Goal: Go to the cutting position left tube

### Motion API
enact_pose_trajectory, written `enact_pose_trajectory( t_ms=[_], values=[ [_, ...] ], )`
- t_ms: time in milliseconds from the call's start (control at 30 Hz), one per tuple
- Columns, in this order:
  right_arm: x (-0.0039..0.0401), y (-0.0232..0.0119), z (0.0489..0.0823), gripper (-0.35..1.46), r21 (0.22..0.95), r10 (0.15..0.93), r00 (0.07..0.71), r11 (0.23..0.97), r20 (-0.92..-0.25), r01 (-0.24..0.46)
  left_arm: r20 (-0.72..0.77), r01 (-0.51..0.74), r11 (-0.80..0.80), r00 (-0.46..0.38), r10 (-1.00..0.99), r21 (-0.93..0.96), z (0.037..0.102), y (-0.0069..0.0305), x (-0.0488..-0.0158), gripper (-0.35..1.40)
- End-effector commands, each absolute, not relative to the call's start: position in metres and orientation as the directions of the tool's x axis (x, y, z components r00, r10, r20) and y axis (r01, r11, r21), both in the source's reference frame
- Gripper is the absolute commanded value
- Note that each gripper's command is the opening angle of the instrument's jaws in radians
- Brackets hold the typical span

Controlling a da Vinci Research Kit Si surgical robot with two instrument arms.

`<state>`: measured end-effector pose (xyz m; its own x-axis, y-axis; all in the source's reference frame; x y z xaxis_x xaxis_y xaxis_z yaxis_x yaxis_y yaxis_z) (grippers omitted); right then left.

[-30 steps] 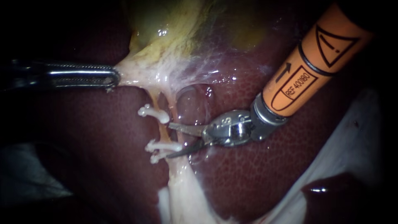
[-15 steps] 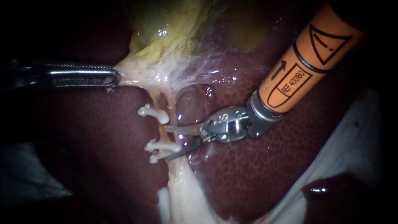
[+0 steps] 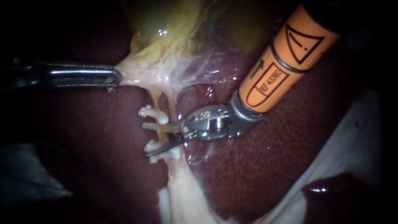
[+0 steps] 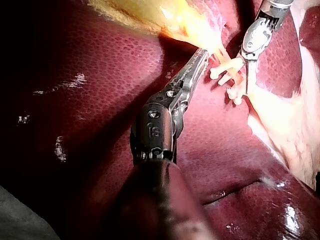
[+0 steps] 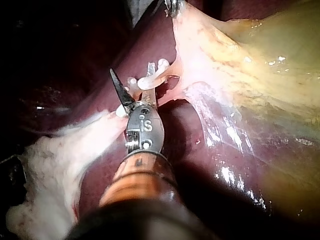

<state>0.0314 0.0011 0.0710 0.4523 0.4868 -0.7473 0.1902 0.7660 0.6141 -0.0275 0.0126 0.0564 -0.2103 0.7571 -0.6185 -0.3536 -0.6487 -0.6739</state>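
Your right instrument (image 3: 147, 139) comes in from the upper right. Its orange shaft slants steeply down over the middle of the liver (image 3: 265, 166). At the metal wrist the tip bends to lie almost level, pointing across toward the liver's left side. Its two blades stand spread in a narrow V, gripping nothing. The left tube (image 3: 161, 133) passes through the gap between them. One blade lies just under the upper clip (image 3: 151, 113), and the other slants down across the lower clips (image 3: 172, 154). Whether either blade touches the tube cannot be told.

Your left instrument (image 3: 112, 79) reaches in from the left with its shaft nearly horizontal. Its jaws are pressed together on the pale tissue (image 3: 128, 72) at the lower end of the gallbladder (image 3: 166, 33), and that tissue is stretched taut toward them. The left tube runs from this pale tissue down over the liver's surface toward its lower edge, carrying all the clips.
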Motion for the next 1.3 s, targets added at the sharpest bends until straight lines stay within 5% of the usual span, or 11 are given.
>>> enact_pose_trajectory(
  t_ms=[33,500,1067,1300],
  values=[
    [0.0317,0.0012,0.071,1.31,0.628,0.507,0.447,0.757,-0.737,0.177,-0.618,-0.355,-0.648,-0.21,0.757,-0.674,0.0564,0.0126,-0.0275,-0.35],
    [0.0338,0.0004,0.0719,1.31,0.695,0.597,0.432,0.711,-0.675,0.103,-0.618,-0.354,-0.648,-0.21,0.758,-0.675,0.0563,0.0126,-0.0278,-0.35],
    [0.0354,-0.0023,0.0683,1.29,0.746,0.653,0.365,0.615,-0.663,0.255,-0.617,-0.351,-0.648,-0.211,0.758,-0.676,0.0562,0.0126,-0.0279,-0.35],
    [0.0353,-0.0013,0.0667,1.29,0.757,0.682,0.329,0.602,-0.653,0.255,-0.617,-0.351,-0.648,-0.211,0.758,-0.676,0.0562,0.0126,-0.0279,-0.35]
  ],
)
